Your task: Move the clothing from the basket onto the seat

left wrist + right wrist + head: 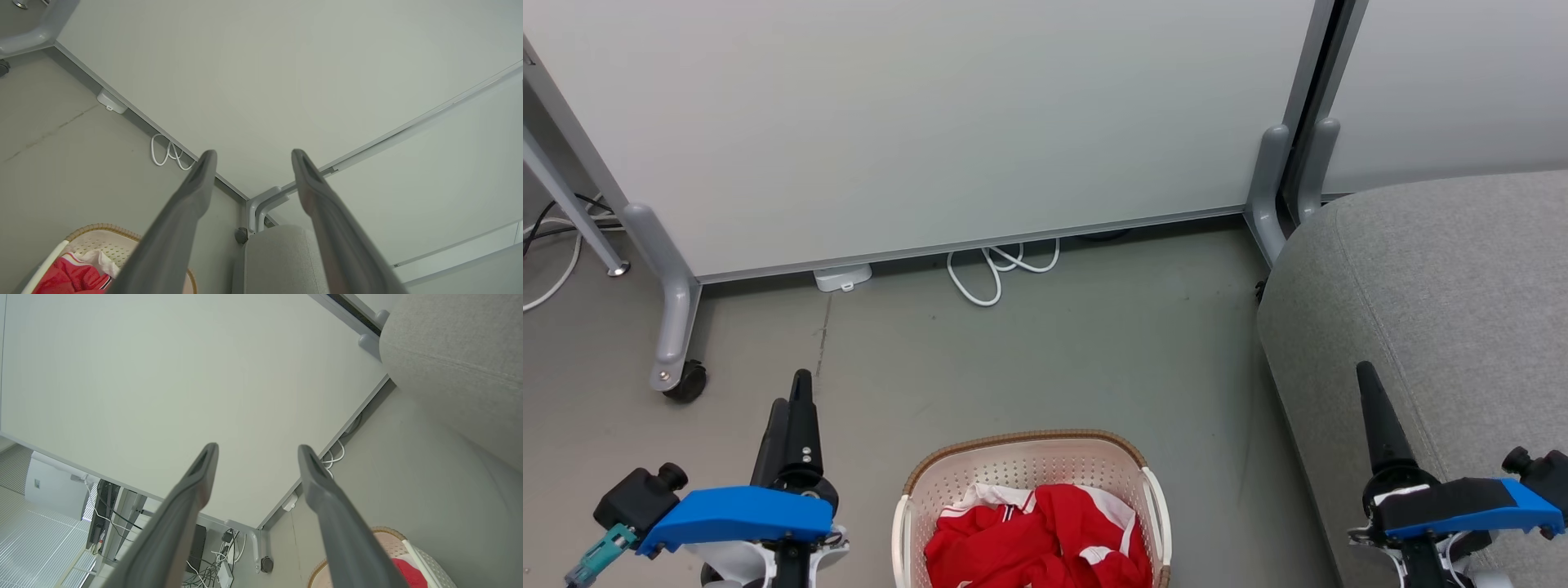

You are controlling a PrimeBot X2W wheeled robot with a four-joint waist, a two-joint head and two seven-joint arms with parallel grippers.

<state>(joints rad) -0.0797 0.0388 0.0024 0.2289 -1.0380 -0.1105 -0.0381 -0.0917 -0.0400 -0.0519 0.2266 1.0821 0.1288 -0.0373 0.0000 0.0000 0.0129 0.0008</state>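
While clothing fills the basket, seat stands alongside. Left gripper, right gripper: fingers wide apart, empty.

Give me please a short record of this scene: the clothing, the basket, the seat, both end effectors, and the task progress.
basket: on the floor, left of the seat
clothing: red with white trim, heaped in the basket
seat: grey, no clothing on the visible part
left end effector: open, empty
right end effector: open, empty
progress: no clothing moved yet
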